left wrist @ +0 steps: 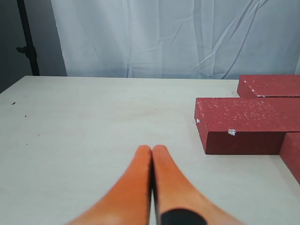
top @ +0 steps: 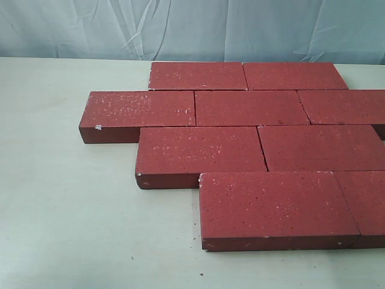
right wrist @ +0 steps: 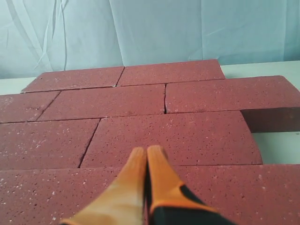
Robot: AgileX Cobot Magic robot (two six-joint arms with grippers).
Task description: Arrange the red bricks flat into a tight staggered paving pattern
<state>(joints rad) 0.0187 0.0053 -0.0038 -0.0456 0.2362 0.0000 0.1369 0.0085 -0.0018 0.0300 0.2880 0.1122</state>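
My left tool and right tool are pressed together. The red bricks lie flat on the pale desk, a wrinkled white curtain across the upper frame.

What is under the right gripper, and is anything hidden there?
Red bricks lie flat below the right gripper, in tight staggered rows. The table beneath them is covered; it shows only beside the pattern.

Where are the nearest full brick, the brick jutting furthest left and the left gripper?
nearest full brick (top: 277, 203): exterior view, middle of its top face.
brick jutting furthest left (top: 141, 108): exterior view, middle of its top face.
left gripper (left wrist: 151, 149): left wrist view, between its shut orange fingertips.
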